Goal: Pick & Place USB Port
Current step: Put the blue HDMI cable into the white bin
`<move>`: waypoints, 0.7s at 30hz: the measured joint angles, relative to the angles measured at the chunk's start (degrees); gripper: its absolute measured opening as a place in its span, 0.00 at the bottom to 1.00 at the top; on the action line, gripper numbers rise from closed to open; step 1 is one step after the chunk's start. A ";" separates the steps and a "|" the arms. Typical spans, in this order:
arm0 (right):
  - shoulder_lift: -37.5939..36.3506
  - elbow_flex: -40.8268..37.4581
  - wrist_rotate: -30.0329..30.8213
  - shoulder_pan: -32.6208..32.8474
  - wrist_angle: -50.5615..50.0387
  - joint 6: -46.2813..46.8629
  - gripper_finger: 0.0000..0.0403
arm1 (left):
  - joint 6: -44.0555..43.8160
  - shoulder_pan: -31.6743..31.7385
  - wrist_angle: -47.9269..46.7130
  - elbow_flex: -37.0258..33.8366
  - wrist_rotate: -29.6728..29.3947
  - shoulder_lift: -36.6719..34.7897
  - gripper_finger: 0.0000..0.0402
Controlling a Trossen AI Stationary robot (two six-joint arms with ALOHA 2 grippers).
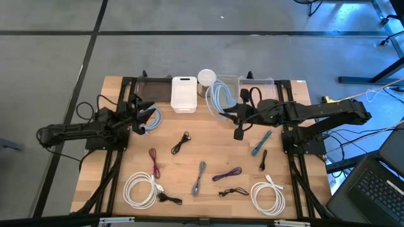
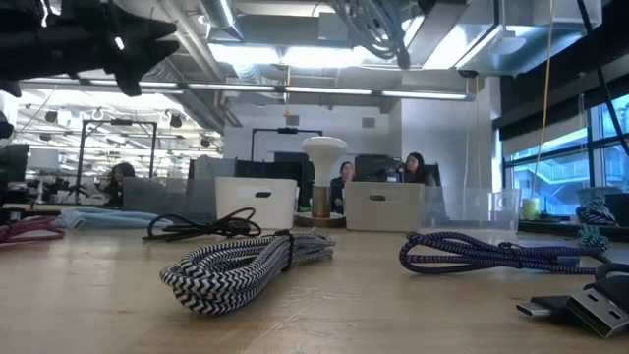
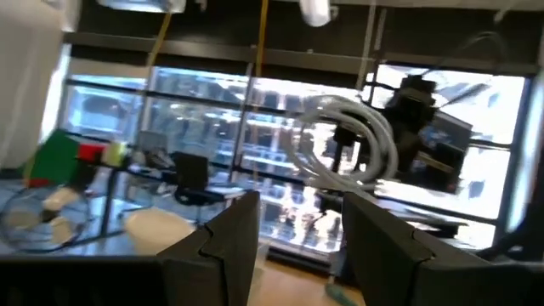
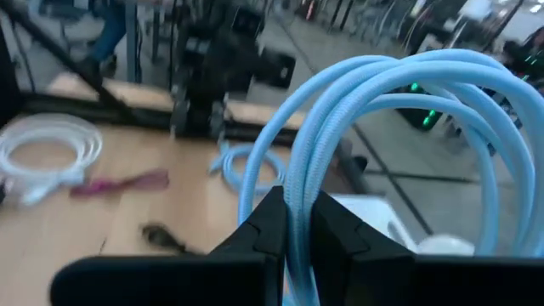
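Above the counter (image 1: 126, 165) near one o'clock, hanging soft and light: blue cable coil (image 4: 365, 127), pinched by right fingers (image 4: 340, 234); best held across bunched strands. Left fingers (image 3: 229, 238) part open, empty.

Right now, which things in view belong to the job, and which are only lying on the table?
In the job:
right gripper, shut on the light blue cable, lifted above the table
clear bin beside it, likely the target

Lying about:
left gripper, open and empty
white bin
white cable coils
purple cable
striped cable
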 joint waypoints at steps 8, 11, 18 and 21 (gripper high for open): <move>0.47 0.00 -3.54 -1.82 4.69 -0.17 0.08 | 1.20 0.00 9.79 9.71 8.47 23.21 0.40; 1.40 0.00 -3.67 -1.96 6.00 -1.34 0.08 | 3.61 -0.02 10.13 16.68 12.51 33.28 0.40; 2.21 0.00 -3.69 -1.96 6.85 -2.68 0.08 | 8.71 -0.02 10.19 31.27 17.57 51.72 0.40; 2.21 -0.02 -3.69 -1.96 7.11 -2.74 0.08 | 9.93 -0.02 10.19 36.18 19.21 57.58 0.42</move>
